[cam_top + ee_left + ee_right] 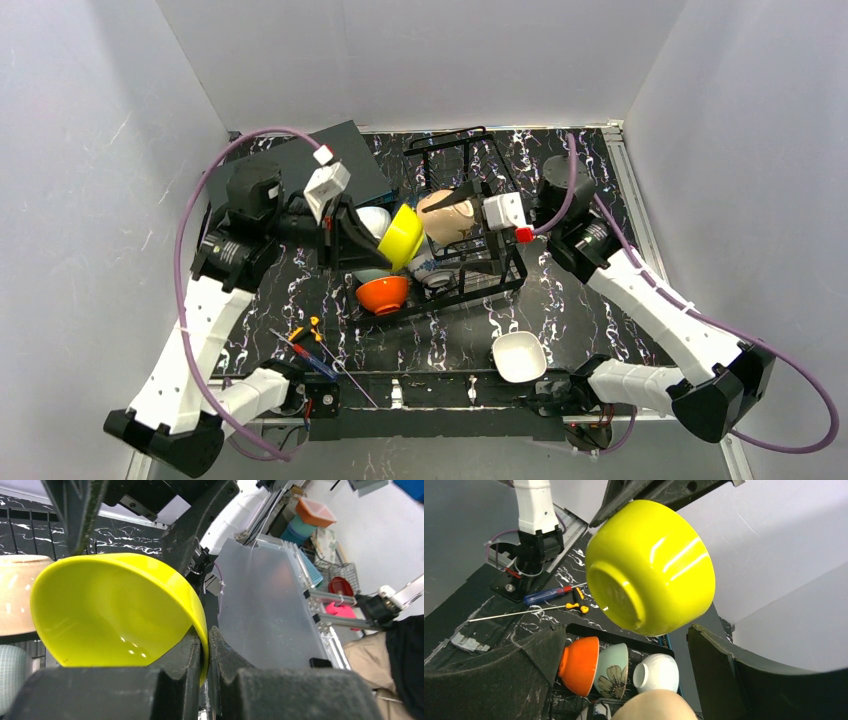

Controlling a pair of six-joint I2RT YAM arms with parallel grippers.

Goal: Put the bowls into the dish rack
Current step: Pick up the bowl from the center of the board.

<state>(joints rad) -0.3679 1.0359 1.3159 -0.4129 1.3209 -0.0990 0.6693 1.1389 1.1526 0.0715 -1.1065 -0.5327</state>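
1. Plainly, the left gripper [205, 650] is clenched on the rim of the yellow bowl [115, 610], one finger inside the wall and one outside. A rim pinch suits a bowl too wide to span.
2. That bowl hangs tipped on edge above the left end of the dish rack [490, 270], touching nothing below. Tilting it likely matches the way bowls stand in the slots.
3. Below it, on edge in the rack, stand the orange bowl [580, 665], the mint-green bowl [613, 670] and a white bowl [659, 672], so it probably goes beside these.
4. The right gripper [624, 632] is spread wide and holds nothing, hovering over the pinkish beige bowl [445, 215] in the rack, perhaps ready to take the yellow bowl from the left gripper.
5. Another white bowl [519, 356] sits on the table near the right arm's base, outside the rack and awaiting loading.
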